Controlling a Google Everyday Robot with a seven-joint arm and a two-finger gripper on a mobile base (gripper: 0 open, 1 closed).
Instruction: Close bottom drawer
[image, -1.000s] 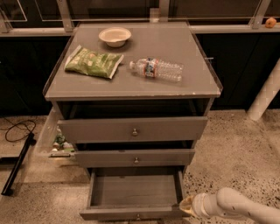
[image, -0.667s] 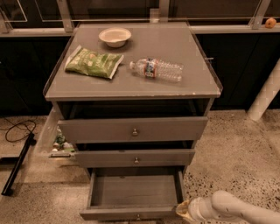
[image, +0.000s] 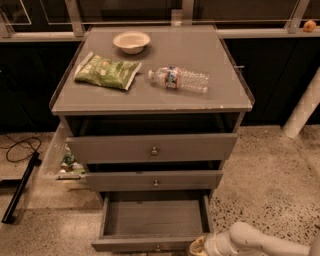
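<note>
The bottom drawer (image: 152, 219) is the lowest of three grey drawers and stands pulled far out, its shallow box empty. Its narrow front panel (image: 145, 244) runs along the lower frame edge, with a small knob (image: 158, 247) at the very bottom. My gripper (image: 197, 247) sits at the drawer's front right corner, close to the front panel, on the end of a white arm (image: 260, 242) that comes in from the lower right. The middle drawer (image: 154, 180) and the top drawer (image: 152, 148) are each slightly open.
On the cabinet top (image: 220, 95) lie a green snack bag (image: 106, 71), a plastic water bottle (image: 180, 80) on its side and a small bowl (image: 131, 41). A clear bin with items (image: 67, 162) hangs at the cabinet's left. A black cable (image: 20, 147) and a stand base (image: 20, 187) lie on the floor at left. A white post (image: 302, 112) stands at right.
My gripper and arm have moved left along the floor toward the bottom drawer's front right corner. The drawer has not visibly moved.
</note>
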